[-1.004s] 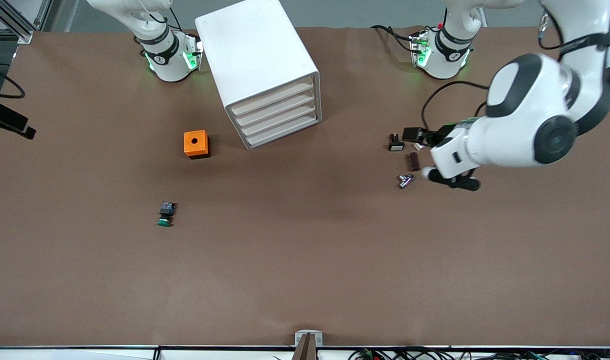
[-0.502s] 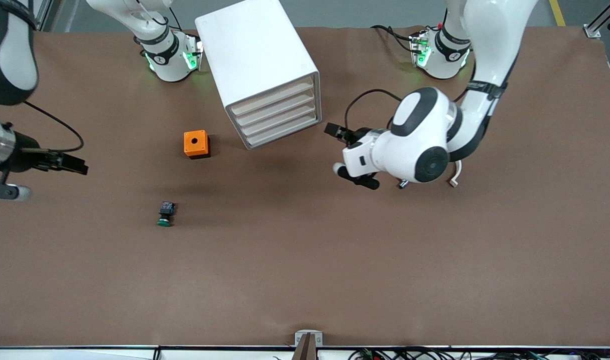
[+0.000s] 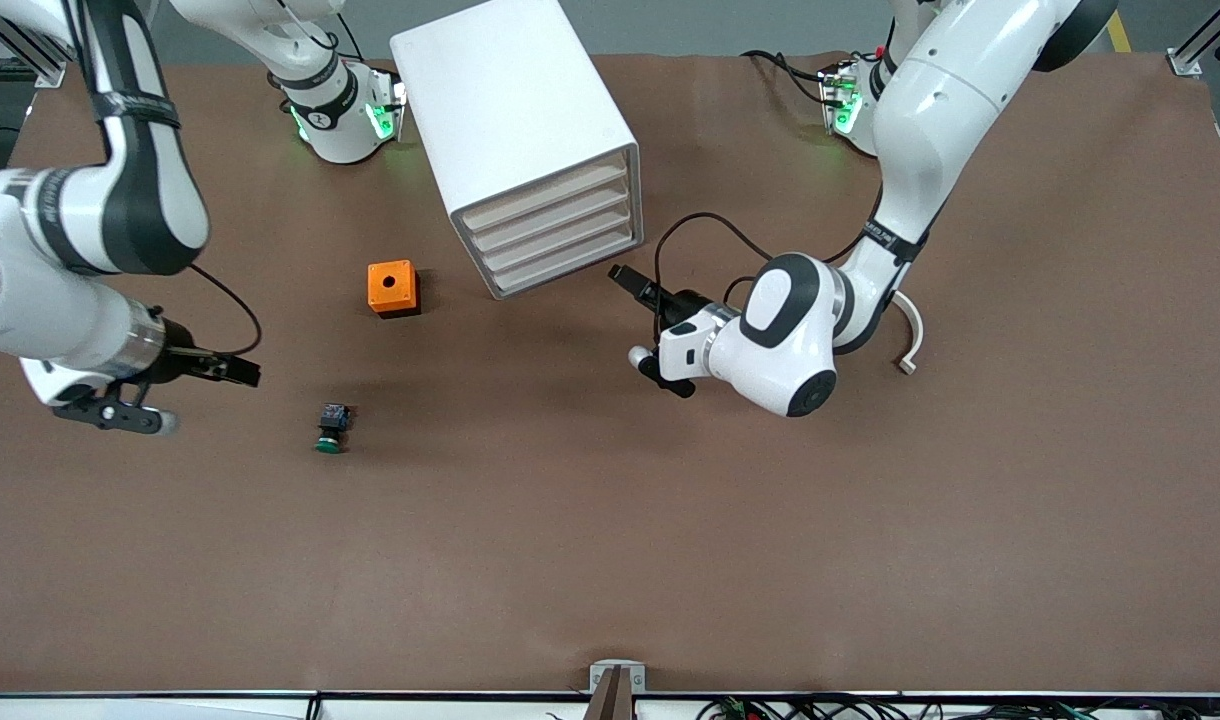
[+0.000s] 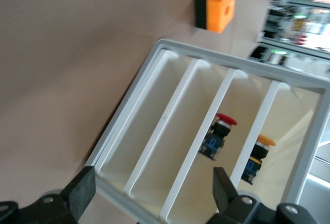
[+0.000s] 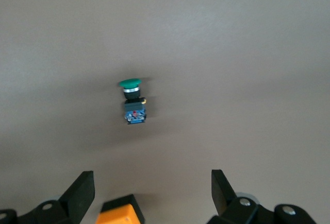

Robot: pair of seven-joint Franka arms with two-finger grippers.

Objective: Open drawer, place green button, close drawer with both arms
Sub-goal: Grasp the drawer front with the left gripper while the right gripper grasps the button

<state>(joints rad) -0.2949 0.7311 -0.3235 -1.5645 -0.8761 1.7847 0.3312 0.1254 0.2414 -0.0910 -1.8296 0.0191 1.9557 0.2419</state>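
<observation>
Button (image 3: 330,428) is lying on the table, nearer the front camera than the orange cube (image 3: 392,288). Right gripper (image 3: 185,385) is hovering beside it, fingers spread, empty. Left gripper (image 3: 640,320) is facing the cabinet (image 3: 515,130), likewise spread.

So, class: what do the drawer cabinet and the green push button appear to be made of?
Drawer cabinet: probably plastic or painted metal; smooth, matte white, rounded edges.
Green push button: likely moulded plastic, with a green cap, silvery collar, perhaps metal, and dark blue-black body.
</observation>
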